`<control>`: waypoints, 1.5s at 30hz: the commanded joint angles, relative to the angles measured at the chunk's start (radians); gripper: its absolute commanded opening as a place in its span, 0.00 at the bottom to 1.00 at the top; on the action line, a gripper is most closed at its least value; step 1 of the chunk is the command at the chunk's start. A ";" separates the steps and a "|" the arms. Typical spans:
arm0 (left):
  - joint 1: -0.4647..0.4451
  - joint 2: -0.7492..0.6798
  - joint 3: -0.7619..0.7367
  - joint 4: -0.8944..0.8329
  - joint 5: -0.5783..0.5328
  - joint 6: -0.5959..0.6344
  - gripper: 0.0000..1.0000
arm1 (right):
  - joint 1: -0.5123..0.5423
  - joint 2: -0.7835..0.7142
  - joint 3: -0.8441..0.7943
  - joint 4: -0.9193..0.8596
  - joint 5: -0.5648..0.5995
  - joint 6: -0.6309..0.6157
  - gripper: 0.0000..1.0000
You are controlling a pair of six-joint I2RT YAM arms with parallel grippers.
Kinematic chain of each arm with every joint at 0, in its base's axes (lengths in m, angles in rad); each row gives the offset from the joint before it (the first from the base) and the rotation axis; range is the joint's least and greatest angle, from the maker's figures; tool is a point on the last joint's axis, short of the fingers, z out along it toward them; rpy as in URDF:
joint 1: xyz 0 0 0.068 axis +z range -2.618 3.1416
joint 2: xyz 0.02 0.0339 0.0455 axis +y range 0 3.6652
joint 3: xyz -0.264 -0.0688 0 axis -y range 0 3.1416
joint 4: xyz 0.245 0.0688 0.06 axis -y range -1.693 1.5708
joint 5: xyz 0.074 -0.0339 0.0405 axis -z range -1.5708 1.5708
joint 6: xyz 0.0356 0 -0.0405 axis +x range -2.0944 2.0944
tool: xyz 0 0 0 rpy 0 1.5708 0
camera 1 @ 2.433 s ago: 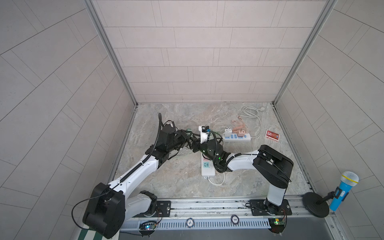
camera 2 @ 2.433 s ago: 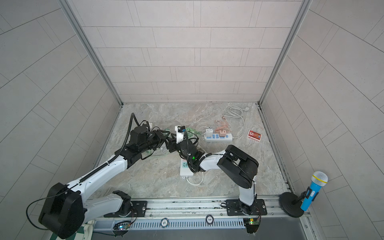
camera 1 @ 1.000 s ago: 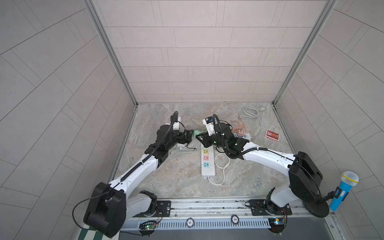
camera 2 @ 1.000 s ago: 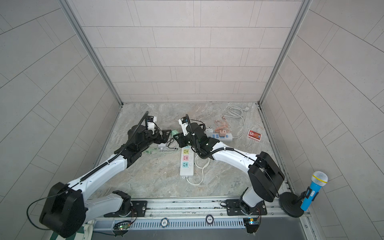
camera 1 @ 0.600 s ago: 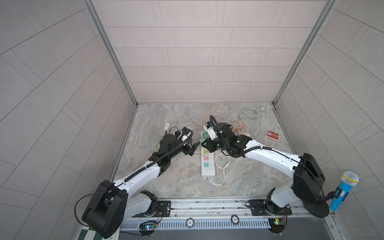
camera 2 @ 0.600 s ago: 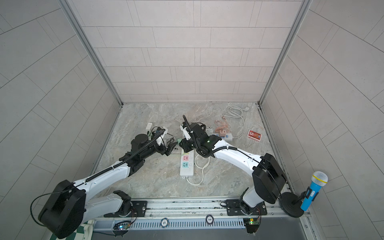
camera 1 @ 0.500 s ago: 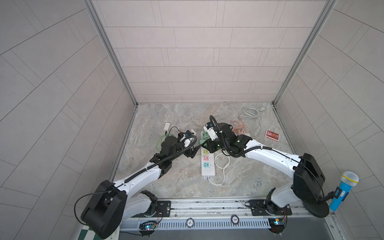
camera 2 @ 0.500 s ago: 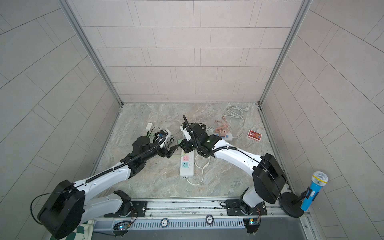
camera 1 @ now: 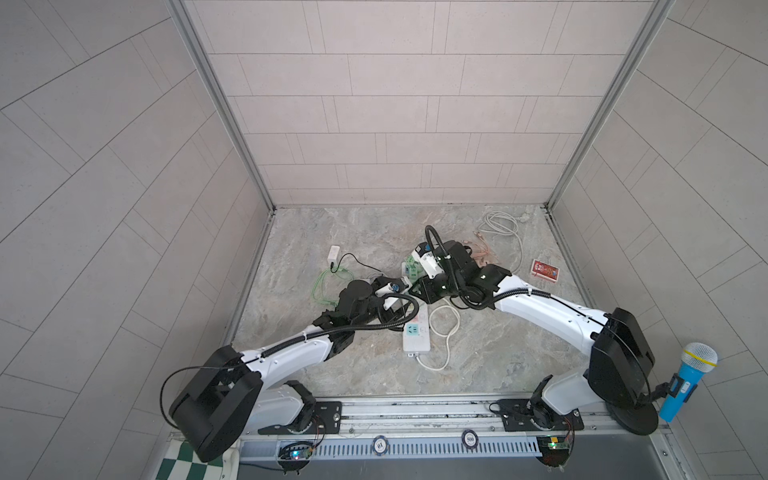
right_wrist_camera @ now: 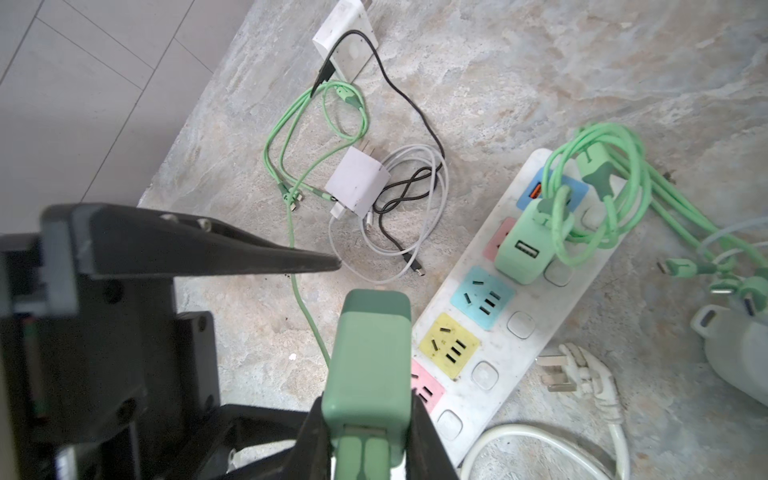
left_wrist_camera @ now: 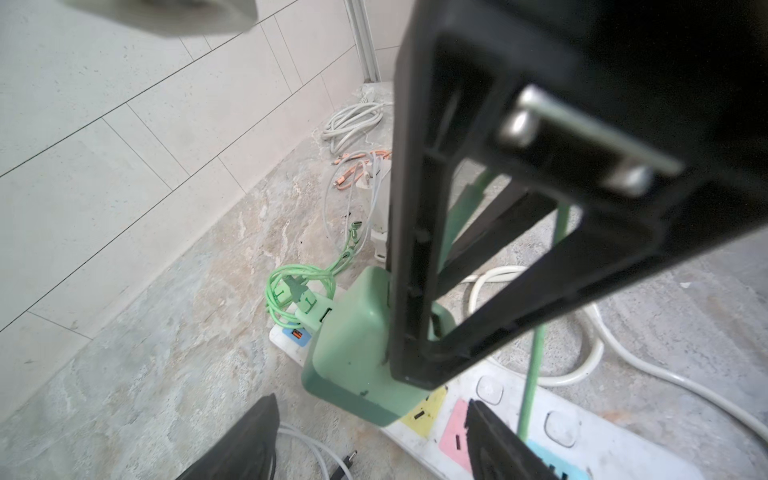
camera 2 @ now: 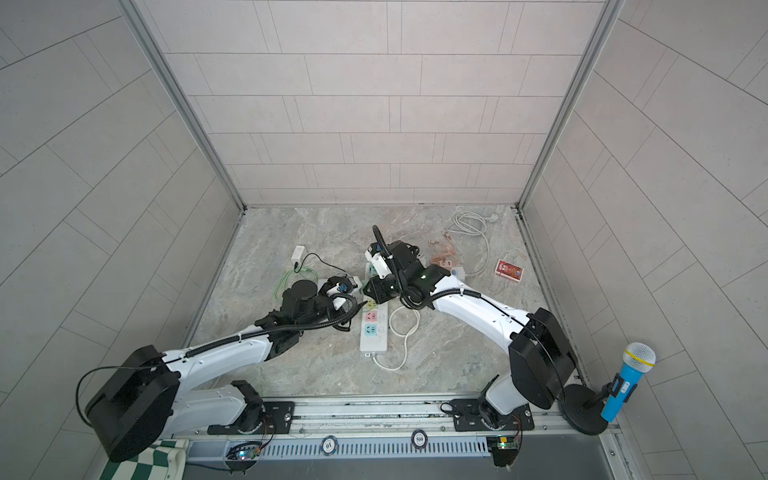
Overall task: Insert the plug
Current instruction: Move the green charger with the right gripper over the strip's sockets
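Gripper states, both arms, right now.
Left gripper: open, holding nothing.
Right gripper: shut on the green plug.

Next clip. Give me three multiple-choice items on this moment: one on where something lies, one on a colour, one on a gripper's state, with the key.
1. Where does the red packet lie?
A. against the back wall
B. on the floor by the right-hand wall
C. at the front rail, between the arm bases

2. What colour is the charger in the right gripper?
A. white
B. black
C. green

3. The right gripper's fingers are:
A. shut on the charger
B. wide open and empty
C. shut on a white cable

Key: 1 B, since both top views show it on the floor near that wall. 2 C, since both wrist views show a green body. 3 A, since the right wrist view shows a finger pressed against each side of the charger.
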 commanded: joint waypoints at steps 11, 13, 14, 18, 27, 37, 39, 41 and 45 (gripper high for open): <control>-0.054 0.032 -0.017 0.104 -0.061 0.086 0.72 | 0.009 -0.025 -0.027 0.038 -0.088 0.002 0.08; -0.054 0.040 -0.008 0.086 -0.063 0.095 0.66 | 0.013 -0.026 -0.022 0.030 -0.087 -0.003 0.08; -0.055 0.044 -0.006 0.078 -0.063 0.098 0.64 | 0.013 -0.028 -0.023 0.029 -0.086 -0.002 0.08; -0.056 0.055 -0.001 0.068 -0.063 0.104 0.57 | 0.016 -0.031 -0.025 0.033 -0.090 -0.005 0.08; -0.062 0.063 0.028 0.065 -0.043 0.086 0.37 | 0.018 -0.022 -0.024 0.039 -0.094 -0.008 0.10; -0.067 0.038 0.045 0.091 -0.101 -0.019 0.24 | 0.007 -0.072 -0.040 0.021 0.010 0.022 0.50; -0.067 0.027 0.055 0.065 -0.164 -0.030 0.24 | -0.007 -0.105 -0.059 0.033 0.030 0.035 0.56; -0.067 0.012 0.062 0.044 -0.223 -0.042 0.24 | -0.023 -0.145 -0.088 0.053 0.052 0.047 0.60; -0.067 -0.039 0.047 0.027 -0.238 -0.070 0.24 | -0.054 -0.215 -0.133 0.072 0.061 0.067 0.63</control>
